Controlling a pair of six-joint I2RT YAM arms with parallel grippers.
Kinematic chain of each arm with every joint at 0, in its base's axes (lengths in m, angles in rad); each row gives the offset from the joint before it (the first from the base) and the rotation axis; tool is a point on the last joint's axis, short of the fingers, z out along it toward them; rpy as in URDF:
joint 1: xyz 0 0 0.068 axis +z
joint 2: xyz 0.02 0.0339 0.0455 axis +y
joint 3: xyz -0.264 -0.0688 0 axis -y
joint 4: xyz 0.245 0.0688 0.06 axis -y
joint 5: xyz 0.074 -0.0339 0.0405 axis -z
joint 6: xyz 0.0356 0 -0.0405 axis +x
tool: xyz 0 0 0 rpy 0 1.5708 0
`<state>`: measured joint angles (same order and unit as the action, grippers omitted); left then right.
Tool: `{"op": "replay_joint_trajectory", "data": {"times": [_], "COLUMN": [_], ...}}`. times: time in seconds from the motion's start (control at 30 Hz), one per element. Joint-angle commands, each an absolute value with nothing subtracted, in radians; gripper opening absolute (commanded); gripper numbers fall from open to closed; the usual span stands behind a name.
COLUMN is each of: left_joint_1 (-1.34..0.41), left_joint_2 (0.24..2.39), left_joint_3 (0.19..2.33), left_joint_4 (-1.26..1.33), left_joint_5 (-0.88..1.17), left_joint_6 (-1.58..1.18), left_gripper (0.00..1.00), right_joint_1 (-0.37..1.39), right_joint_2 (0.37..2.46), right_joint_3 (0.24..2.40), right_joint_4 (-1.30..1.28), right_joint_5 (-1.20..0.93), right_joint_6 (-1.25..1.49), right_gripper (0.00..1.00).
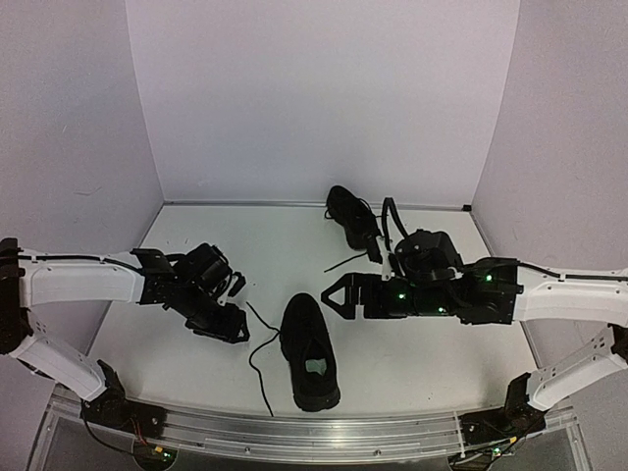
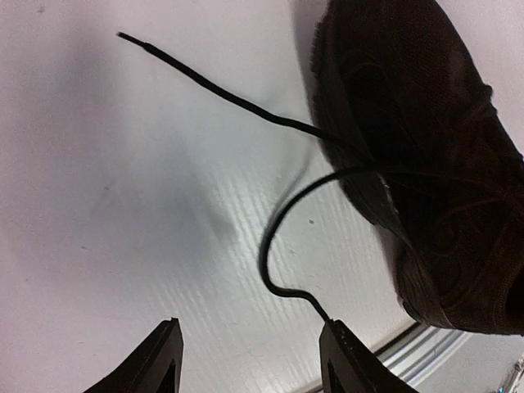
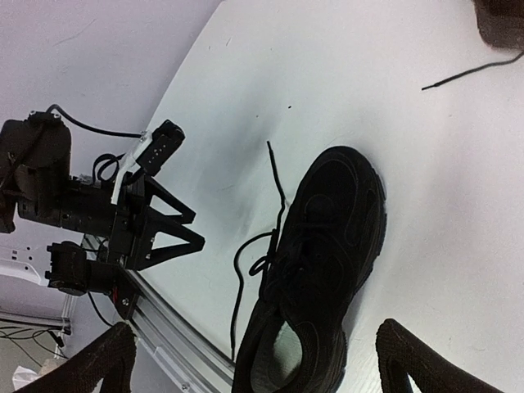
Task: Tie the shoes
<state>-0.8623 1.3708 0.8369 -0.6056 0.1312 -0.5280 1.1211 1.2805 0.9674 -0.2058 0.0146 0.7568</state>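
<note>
spreading its jaws wide, the left gripper (image 2: 250, 356) is holding nothing and is pointing at the near shoe (image 2: 426, 164), which is lying just beyond its fingertips. one loose lace (image 2: 274, 246) of that shoe is curling across the table (image 2: 123, 205) and is ending right by one finger (image 2: 340, 360); whether it is touching that finger i cannot tell. the right gripper (image 1: 332, 294) is also standing wide open with nothing between its jaws, hanging just beside the toe of the near shoe. the near shoe is sitting upright near the front edge of the table, between the two grippers, its laces undone and trailing toward the left gripper. the far shoe (image 1: 348, 211) is resting near the back wall (image 1: 324, 88), beyond the right gripper, with a lace end (image 1: 343, 263) straggling out from it. the table is showing plain white, and pale walls are closing it in at the back and both sides
</note>
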Motion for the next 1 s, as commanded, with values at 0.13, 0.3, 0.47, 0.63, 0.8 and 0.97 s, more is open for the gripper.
{"op": "replay_joint_trajectory", "data": {"times": [0.13,0.3,0.47,0.63,0.8,0.97], "left_joint_1": [-0.853,-0.838,-0.809,-0.807,-0.807,-0.807], "left_joint_2": [1.599,1.725,1.803,1.876,1.891,1.94], "left_joint_3": [1.091,1.179,1.21,1.225,1.204,1.216], "left_joint_4": [-0.687,-0.657,-0.625,-0.596,-0.523,-0.526], "left_joint_5": [-0.175,-0.192,-0.198,-0.195,-0.197,-0.206], "left_joint_6": [-0.598,-0.633,-0.677,-0.705,-0.729,-0.738], "left_gripper": [0.59,0.58,0.57,0.57,0.57,0.59], "right_joint_1": [1.112,1.114,1.113,1.113,1.112,1.113], "right_joint_2": [1.321,1.313,1.356,1.361,1.353,1.357], "right_joint_3": [1.078,1.083,1.131,1.131,1.13,1.125], "right_joint_4": [-0.319,-0.33,-0.381,-0.387,-0.387,-0.386], "right_joint_5": [0.074,0.06,0.013,0.016,0.013,0.008], "right_joint_6": [0.669,0.668,0.652,0.664,0.643,0.642], "right_gripper": [0.98,0.98,0.98,0.98,0.98,0.98]}}
